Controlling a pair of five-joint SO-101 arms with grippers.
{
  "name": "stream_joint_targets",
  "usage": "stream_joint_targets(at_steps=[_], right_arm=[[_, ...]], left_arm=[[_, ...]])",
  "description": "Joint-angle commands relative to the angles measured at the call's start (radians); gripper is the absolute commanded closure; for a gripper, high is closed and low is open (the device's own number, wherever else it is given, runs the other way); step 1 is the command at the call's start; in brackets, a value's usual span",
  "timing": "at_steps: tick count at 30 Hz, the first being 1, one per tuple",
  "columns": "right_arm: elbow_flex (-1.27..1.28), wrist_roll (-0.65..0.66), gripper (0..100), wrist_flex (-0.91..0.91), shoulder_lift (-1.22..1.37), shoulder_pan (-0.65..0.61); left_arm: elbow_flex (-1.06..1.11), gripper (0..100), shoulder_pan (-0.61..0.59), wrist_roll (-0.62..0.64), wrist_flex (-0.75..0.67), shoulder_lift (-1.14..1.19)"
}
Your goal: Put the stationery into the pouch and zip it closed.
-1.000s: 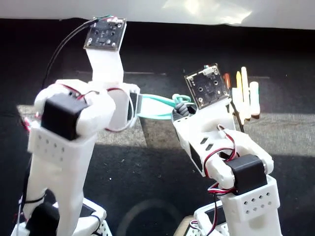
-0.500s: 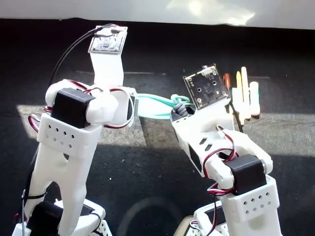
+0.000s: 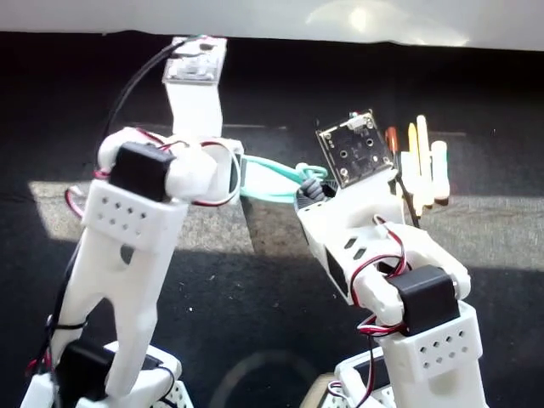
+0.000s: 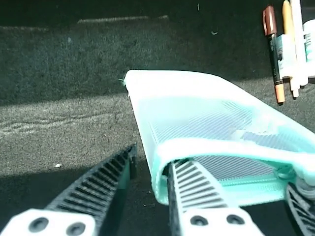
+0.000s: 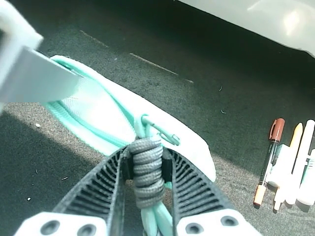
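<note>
Judging the risks, we start with the mint pouch (image 4: pixel 206 128), which spans between our two claws. Our left claw (image 4: pixel 150 160) stands open, one finger tucked under the pouch's near edge, perhaps inside its mouth, the other apart beside it. So loose a hold could let the fabric slide off if the far side pulls. The pens (image 5: pixel 288 167) lie well beyond the right claw (image 5: pixel 146 153), none inside, so zipping now would shut them out. That claw is clamped on the grey zip cord (image 5: pixel 146 179); a hard tug may slip it.
</note>
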Motion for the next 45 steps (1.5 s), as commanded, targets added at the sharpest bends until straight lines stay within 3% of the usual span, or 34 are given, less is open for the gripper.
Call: stream_joint_targets(at_steps=[1, 11, 15, 18, 28, 38, 45], right_arm=[[0.001, 0.005, 99.3, -0.007, -0.005, -0.001], [0.001, 0.005, 99.3, -0.007, -0.005, -0.001], [0.001, 0.006, 99.3, -0.007, -0.007, 0.021], [0.001, 0.006, 99.3, -0.007, -0.01, 0.058], [-0.004, 0.005, 99.3, -0.015, -0.015, 0.113], [-0.01, 0.009, 99.3, -0.018, -0.013, 0.203], [0.081, 0.009, 99.3, -0.096, -0.005, 0.213]], left_arm=[[0.012, 89, -0.008, 0.012, -0.026, 0.047], [0.012, 90, -0.015, 0.015, -0.071, 0.044], [0.013, 100, -0.015, 0.015, -0.097, 0.002], [0.019, 99, -0.015, 0.015, -0.097, -0.021], [0.018, 99, -0.018, 0.011, -0.005, -0.176], [0.022, 99, -0.291, 0.008, 0.095, -0.13], [0.024, 99, -0.303, 0.014, 0.092, -0.058]])
